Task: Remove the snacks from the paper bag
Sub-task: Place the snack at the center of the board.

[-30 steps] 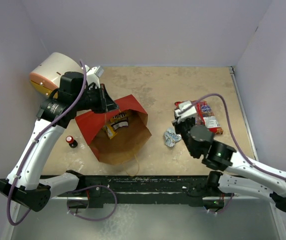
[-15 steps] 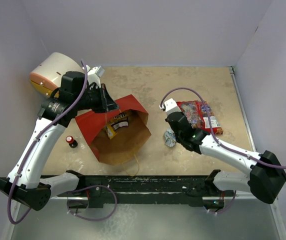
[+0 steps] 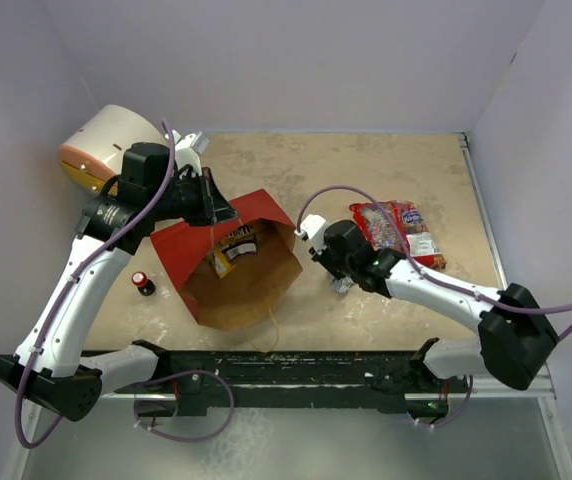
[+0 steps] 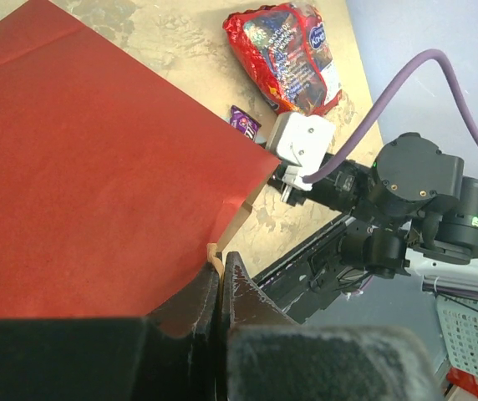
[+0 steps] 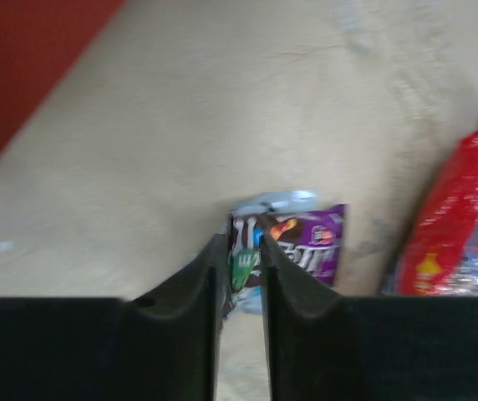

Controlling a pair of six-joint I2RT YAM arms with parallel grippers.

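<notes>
The paper bag (image 3: 179,256), red outside and brown inside, lies on its side with its mouth facing the near edge. My left gripper (image 3: 213,208) is shut on its upper string handle and holds the mouth open; the wrist view shows the jaws (image 4: 216,263) pinching the tan string (image 4: 97,167). A yellow candy packet (image 3: 220,263) and a dark wrapper (image 3: 241,240) lie inside. My right gripper (image 3: 332,265) hovers narrowly open and empty (image 5: 241,242) just above a purple packet (image 5: 306,246) and a silvery-blue wrapper (image 5: 277,200) on the table. The large red-and-clear bag (image 3: 398,230) lies to its right.
A white drum with an orange-yellow end (image 3: 106,145) stands at the back left. A small dark bottle with a red cap (image 3: 143,283) stands left of the bag. A string handle (image 3: 269,325) trails toward the near edge. Walls close in on three sides.
My right arm has swung left, from over the red-and-clear bag to just right of the paper bag's mouth. The left arm and the bag have not moved.
</notes>
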